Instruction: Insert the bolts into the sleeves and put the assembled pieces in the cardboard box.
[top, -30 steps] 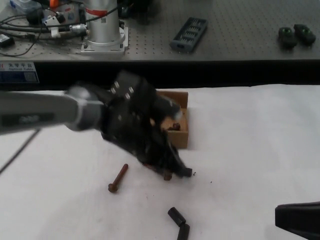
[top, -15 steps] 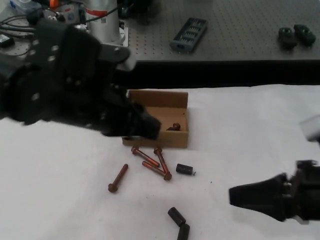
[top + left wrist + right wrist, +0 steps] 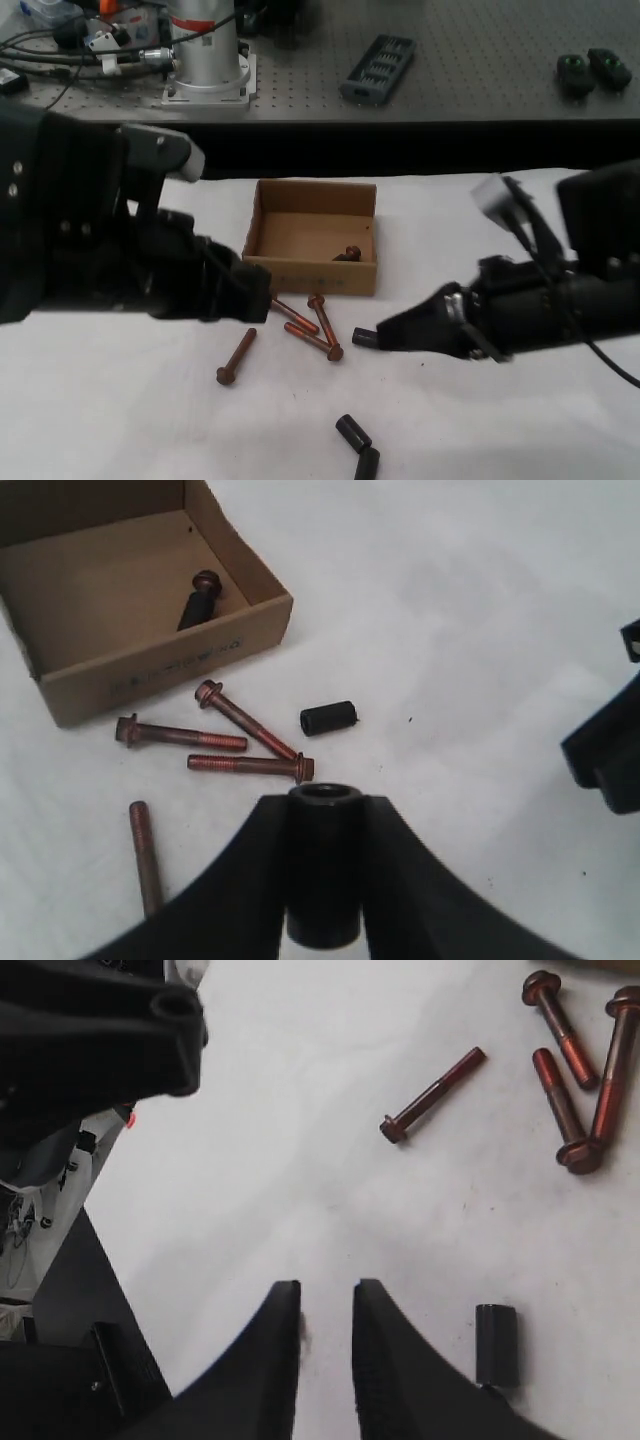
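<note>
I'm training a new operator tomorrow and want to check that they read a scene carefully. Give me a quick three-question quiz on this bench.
1. True or false: the left claw is empty.
2. How many bolts lie loose on the cloth outside the cardboard box? A two, B four, C six.
3. Fill in: the box holds ___ assembled piece.

Key: 1 false, it grips a sleeve; 2 B; 3 one.

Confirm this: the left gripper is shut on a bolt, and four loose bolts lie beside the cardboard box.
Wrong on one point: the left wrist view shows the left gripper shut on a black sleeve, not a bolt. Four loose bolts do lie beside the cardboard box.
</note>
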